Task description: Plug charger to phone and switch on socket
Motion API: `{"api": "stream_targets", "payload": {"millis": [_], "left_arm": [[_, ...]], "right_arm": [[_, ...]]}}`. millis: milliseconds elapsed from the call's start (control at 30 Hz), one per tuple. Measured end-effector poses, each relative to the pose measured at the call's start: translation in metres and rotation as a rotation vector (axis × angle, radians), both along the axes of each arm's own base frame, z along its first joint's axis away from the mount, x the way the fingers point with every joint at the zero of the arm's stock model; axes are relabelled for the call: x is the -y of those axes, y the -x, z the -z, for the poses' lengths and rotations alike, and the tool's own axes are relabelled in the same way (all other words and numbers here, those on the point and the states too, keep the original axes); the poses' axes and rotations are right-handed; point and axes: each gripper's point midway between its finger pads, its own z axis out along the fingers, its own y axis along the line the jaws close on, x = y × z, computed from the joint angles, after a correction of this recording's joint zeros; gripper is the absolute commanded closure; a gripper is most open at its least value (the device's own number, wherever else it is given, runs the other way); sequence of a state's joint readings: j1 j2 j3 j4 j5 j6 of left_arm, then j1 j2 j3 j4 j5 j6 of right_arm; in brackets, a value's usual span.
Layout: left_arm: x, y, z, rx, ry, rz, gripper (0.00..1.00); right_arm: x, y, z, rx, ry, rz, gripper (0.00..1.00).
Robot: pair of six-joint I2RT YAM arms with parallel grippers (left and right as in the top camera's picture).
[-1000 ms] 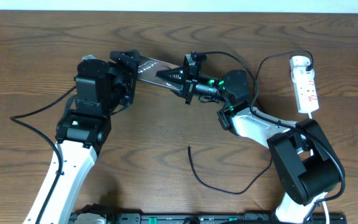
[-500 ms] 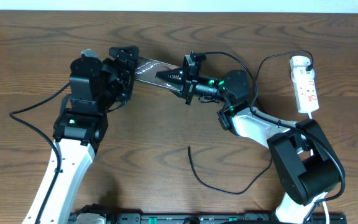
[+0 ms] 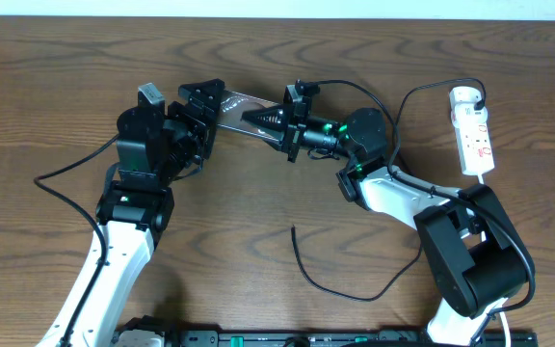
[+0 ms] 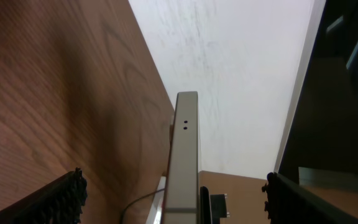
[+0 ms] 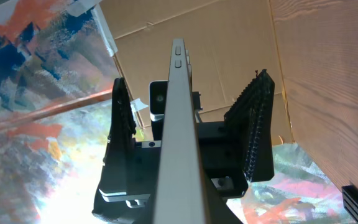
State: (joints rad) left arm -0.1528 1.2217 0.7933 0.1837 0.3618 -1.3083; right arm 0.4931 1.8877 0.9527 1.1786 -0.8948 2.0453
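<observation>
While the right tool (image 3: 255, 117) grips the phone (image 3: 234, 100) on edge at the desk's (image 3: 239, 202) far middle, the left tool (image 3: 205, 104) straddles its other end (fingers spread, not touching). The charger (image 3: 295, 241) cable's free end lies loose nearer the front; the charger is plugged into the socket (image 3: 474, 130) at right.

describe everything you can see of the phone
The phone is a thin flat slab with a pale, metallic-looking frame and a glossy dark face. It is turned on edge between the two arms, so both wrist views see it edge-on: one shows two small holes in the frame, the other its side buttons. The right claw is shut on one end. The left claw stands open around the other end, pads apart from it.
</observation>
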Motion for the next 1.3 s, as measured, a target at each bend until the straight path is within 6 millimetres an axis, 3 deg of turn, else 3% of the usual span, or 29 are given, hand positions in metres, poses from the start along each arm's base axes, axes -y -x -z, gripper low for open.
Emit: {"api": "stream_targets", "payload": {"millis": [267,333,433,533,633,700,1100,1200,1300], "left_arm": [[-0.013,-0.003,0.0,-0.003,0.007,-0.034,0.18],[-0.017,-0.005,0.0,-0.007,0.017,-0.049,0.25],[-0.021,-0.006,-0.002,-0.004,0.025,-0.06,0.28],[-0.021,-0.006,-0.002,-0.005,0.027,-0.06,0.4],[-0.021,-0.006,-0.002,-0.007,0.03,-0.061,0.41],[-0.021,-0.006,-0.002,-0.007,0.031,-0.062,0.49],[-0.021,-0.006,-0.002,-0.004,0.03,-0.061,0.51],[-0.021,-0.008,-0.008,0.023,0.032,-0.061,0.62],[-0.021,-0.009,-0.011,0.035,0.03,-0.059,0.63]], "right_arm": [[0.0,0.0,0.0,0.0,0.0,-0.001,0.98],[0.0,0.0,0.0,0.0,0.0,-0.001,0.98],[0.0,0.0,0.0,0.0,0.0,0.0,0.98],[0.0,0.0,0.0,0.0,0.0,0.0,0.98],[0.0,0.0,0.0,0.0,0.0,0.001,0.98],[0.0,0.0,0.0,0.0,0.0,0.001,0.98],[0.0,0.001,0.0,0.001,0.001,-0.006,0.99],[0.0,0.002,0.0,0.002,0.003,-0.013,0.98],[-0.001,0.004,0.001,0.003,0.005,-0.021,0.98]]}}
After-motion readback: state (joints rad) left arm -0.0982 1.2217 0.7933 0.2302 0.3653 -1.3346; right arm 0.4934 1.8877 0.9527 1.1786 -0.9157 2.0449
